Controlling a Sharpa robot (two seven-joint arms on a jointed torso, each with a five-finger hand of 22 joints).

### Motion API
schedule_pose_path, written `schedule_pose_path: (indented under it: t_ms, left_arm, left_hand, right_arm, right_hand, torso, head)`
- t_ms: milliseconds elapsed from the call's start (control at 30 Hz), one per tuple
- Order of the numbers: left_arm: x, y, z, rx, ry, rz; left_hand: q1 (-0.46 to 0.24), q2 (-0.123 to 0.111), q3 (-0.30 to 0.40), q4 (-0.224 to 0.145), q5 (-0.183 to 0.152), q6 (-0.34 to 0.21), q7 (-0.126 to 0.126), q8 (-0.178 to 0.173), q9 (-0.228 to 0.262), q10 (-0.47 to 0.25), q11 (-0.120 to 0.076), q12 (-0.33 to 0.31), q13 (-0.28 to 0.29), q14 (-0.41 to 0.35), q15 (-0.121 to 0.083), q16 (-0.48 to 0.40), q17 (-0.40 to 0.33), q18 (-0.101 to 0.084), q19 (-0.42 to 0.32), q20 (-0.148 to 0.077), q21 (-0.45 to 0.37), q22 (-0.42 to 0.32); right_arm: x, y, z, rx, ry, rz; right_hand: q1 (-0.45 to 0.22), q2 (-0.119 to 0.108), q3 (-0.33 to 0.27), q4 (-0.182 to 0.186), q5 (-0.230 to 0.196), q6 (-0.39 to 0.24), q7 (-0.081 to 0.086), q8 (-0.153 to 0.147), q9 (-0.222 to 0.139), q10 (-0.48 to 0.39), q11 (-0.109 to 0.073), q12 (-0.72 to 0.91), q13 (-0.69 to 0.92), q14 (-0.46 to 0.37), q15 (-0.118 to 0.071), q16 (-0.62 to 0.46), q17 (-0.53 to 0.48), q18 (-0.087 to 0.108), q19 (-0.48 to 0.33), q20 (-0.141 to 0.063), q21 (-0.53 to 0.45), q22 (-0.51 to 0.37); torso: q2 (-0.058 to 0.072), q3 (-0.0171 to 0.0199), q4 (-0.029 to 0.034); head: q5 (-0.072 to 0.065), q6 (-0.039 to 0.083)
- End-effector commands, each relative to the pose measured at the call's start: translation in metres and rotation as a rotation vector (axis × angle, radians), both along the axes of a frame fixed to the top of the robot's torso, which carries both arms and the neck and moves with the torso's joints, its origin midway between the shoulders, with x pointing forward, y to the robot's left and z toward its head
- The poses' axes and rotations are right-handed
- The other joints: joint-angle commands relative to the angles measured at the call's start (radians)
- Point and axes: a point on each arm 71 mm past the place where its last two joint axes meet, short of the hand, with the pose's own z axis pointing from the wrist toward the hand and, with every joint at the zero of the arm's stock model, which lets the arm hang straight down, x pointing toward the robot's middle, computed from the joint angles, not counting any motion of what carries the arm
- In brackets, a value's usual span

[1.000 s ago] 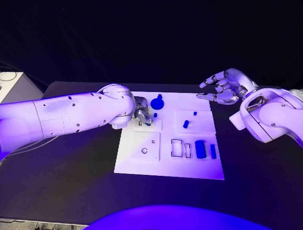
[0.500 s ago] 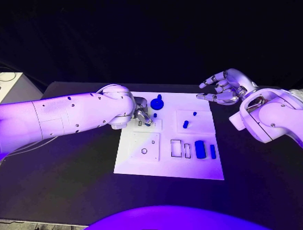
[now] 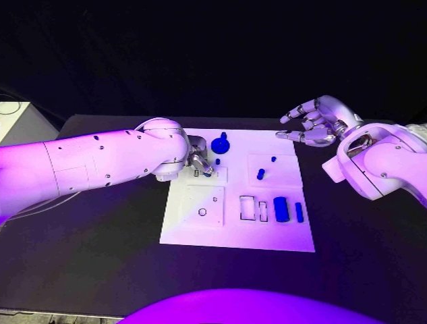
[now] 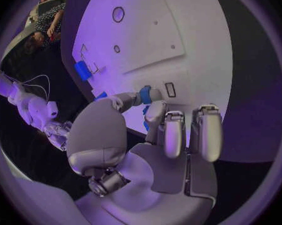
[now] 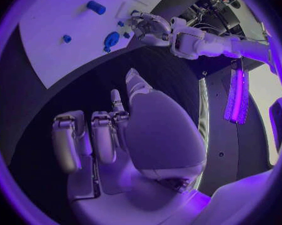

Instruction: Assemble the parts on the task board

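The white task board lies mid-table. My left hand is over its far left corner, pinching a small blue part between thumb and a finger, just above the board and beside a small rectangular slot. A round blue knob part stands just behind the hand. A blue peg and a blue dot-sized part sit in the right square. A blue block and a thin blue bar lie lower right. My right hand hovers off the board's far right corner, fingers apart, holding nothing.
The board has empty rectangular slots and a round hole in its near half. A white box with cables stands at the table's far left. Bare black table surrounds the board.
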Motion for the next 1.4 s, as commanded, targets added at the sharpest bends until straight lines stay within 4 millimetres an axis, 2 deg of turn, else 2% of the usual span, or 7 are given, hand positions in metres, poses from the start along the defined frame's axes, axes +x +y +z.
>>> schedule_pose_path:
  t_ms: [33,200,567,1200,1300,1367,1400]
  left_arm:
    - [-0.0047,0.0006,-0.0098,0.027,0.053,-0.015]
    - [-0.0045,0.0006,-0.0098,0.025,0.053,-0.013]
    - [-0.0039,0.0011,-0.0097,0.022,0.050,-0.009]
    - [-0.0037,0.0013,-0.0094,0.017,0.046,-0.004]
    - [-0.0035,0.0017,-0.0092,0.014,0.043,-0.002]
    - [-0.0034,0.0020,-0.0091,0.013,0.041,-0.001]
    - [-0.0034,0.0022,-0.0090,0.013,0.040,0.000]
  left_hand:
    - [-0.040,-0.013,0.073,-0.079,-0.008,0.017,-0.013,0.000,0.001,0.006,-0.002,-0.002,0.001,0.106,-0.004,0.003,0.263,-0.005,-0.002,-0.003,-0.002,0.092]
    - [-0.069,-0.007,0.025,-0.039,-0.010,0.024,-0.015,-0.003,0.001,0.005,-0.003,-0.001,0.003,0.106,-0.006,0.003,0.263,-0.005,-0.001,-0.005,-0.003,0.092]
    - [-0.086,-0.007,-0.058,0.005,-0.011,0.031,-0.016,-0.007,0.001,0.004,-0.004,0.001,0.006,0.106,-0.007,0.003,0.263,-0.006,0.000,-0.006,-0.004,0.093]
    - [-0.066,-0.007,-0.195,0.071,-0.013,0.038,-0.016,-0.016,0.002,0.004,-0.004,0.001,0.008,0.106,-0.007,0.003,0.263,-0.006,0.001,-0.007,-0.005,0.095]
    - [-0.056,-0.011,-0.233,0.091,-0.015,0.039,-0.016,-0.019,0.002,0.003,-0.004,0.001,0.007,0.106,-0.007,0.003,0.263,-0.006,0.001,-0.007,-0.006,0.095]
    - [-0.053,-0.014,-0.261,0.108,-0.032,0.040,-0.015,-0.021,0.001,0.003,-0.004,0.001,0.008,0.106,-0.007,0.003,0.263,-0.006,0.001,-0.007,-0.006,0.095]
    - [-0.054,-0.010,-0.281,0.111,-0.077,0.041,-0.015,-0.024,0.001,0.003,-0.004,0.001,0.008,0.106,-0.006,0.003,0.263,-0.005,0.001,-0.006,-0.007,0.094]
  right_arm:
    - [-0.0008,0.0013,0.0003,-0.008,-0.007,0.016]
    - [-0.0010,0.0011,0.0004,-0.008,-0.008,0.016]
    - [-0.0011,0.0005,0.0004,-0.010,-0.008,0.015]
    - [-0.0011,-0.0002,0.0004,-0.010,-0.008,0.014]
    - [-0.0010,-0.0002,0.0005,-0.010,-0.008,0.014]
    - [-0.0009,-0.0002,0.0005,-0.010,-0.008,0.014]
    - [-0.0009,-0.0002,0.0005,-0.010,-0.008,0.014]
  right_hand:
    - [-0.009,0.004,0.000,0.006,0.005,-0.002,-0.002,0.003,0.000,0.030,0.000,-0.006,0.194,0.100,-0.002,-0.003,0.239,-0.014,0.105,-0.003,0.002,0.263]
    - [-0.011,0.004,0.001,0.007,0.005,-0.004,-0.002,0.004,0.000,0.030,0.000,-0.007,0.194,0.100,-0.002,-0.004,0.238,-0.014,0.105,-0.003,0.002,0.263]
    - [-0.011,0.004,0.001,0.007,0.005,-0.004,-0.002,0.004,0.000,0.030,0.000,-0.007,0.194,0.100,-0.002,-0.004,0.238,-0.014,0.105,-0.003,0.002,0.263]
    - [-0.012,0.004,0.001,0.008,0.005,-0.004,-0.002,0.005,0.000,0.030,0.000,-0.006,0.194,0.099,-0.002,-0.004,0.237,-0.014,0.105,-0.003,0.002,0.263]
    - [-0.013,0.004,0.001,0.009,0.005,-0.004,-0.002,0.005,0.000,0.029,0.000,-0.008,0.193,0.099,-0.002,-0.005,0.235,-0.014,0.105,-0.003,0.002,0.263]
    - [-0.013,0.004,0.001,0.009,0.005,-0.004,-0.002,0.005,0.000,0.029,0.000,-0.008,0.193,0.099,-0.002,-0.005,0.235,-0.014,0.105,-0.003,0.002,0.263]
    - [-0.013,0.004,0.001,0.009,0.005,-0.004,-0.002,0.005,0.000,0.029,0.000,-0.008,0.193,0.099,-0.002,-0.005,0.235,-0.014,0.105,-0.003,0.002,0.263]
  torso:
    - [-0.001,-0.0001,0.0003]
    - [-0.001,-0.0002,-0.0003]
    - [-0.001,-0.0002,0.0010]
    - [-0.001,0.0000,0.0015]
    - [-0.001,0.0001,0.0012]
    - [-0.001,-0.0001,0.0010]
    - [-0.001,-0.0001,0.0010]
  head:
    - [-0.001,-0.001]
    - [-0.002,-0.002]
    - [-0.006,-0.002]
    - [-0.007,-0.003]
    - [-0.006,-0.003]
    - [-0.006,-0.002]
    - [-0.006,-0.002]
